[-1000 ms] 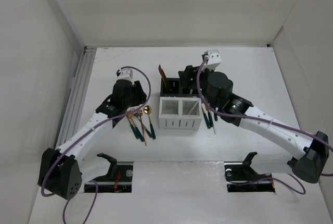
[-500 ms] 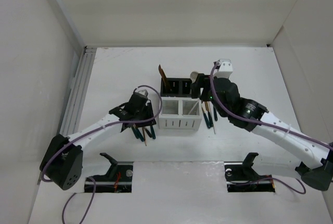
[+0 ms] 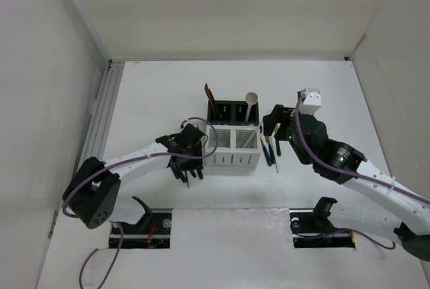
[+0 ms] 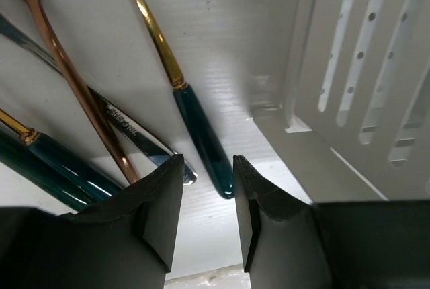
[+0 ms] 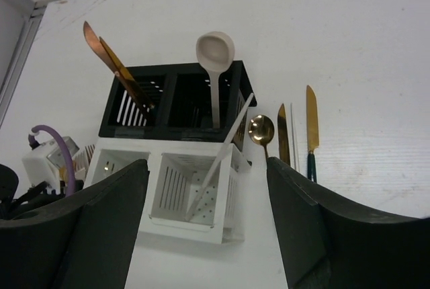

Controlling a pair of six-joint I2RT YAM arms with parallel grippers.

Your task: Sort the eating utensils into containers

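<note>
The containers are two black bins [image 3: 225, 111] behind two white slotted bins [image 3: 232, 148]. A cream spoon [image 3: 250, 101] stands in the right black bin, and it also shows in the right wrist view [image 5: 215, 54]. A copper utensil [image 3: 209, 94] leans in the left black bin. A white chopstick [image 5: 218, 161] leans in the right white bin. My left gripper [image 4: 208, 195] is low over several utensils [image 3: 181, 168] left of the white bins. It is open, with the teal handle end of a gold utensil [image 4: 201, 138] between its tips. My right gripper [image 3: 272, 126] is open and empty.
A gold spoon [image 5: 261, 130] and two gold knives [image 5: 311, 124] lie on the table right of the bins. A copper spoon [image 4: 74, 80] and teal handles [image 4: 47, 161] lie beside my left fingers. The white bin wall [image 4: 363, 87] is close on the right.
My right gripper has drawn back to the right from the black bin, leaving the cream spoon standing in it. My left gripper has moved toward the white bins and down over the utensils.
</note>
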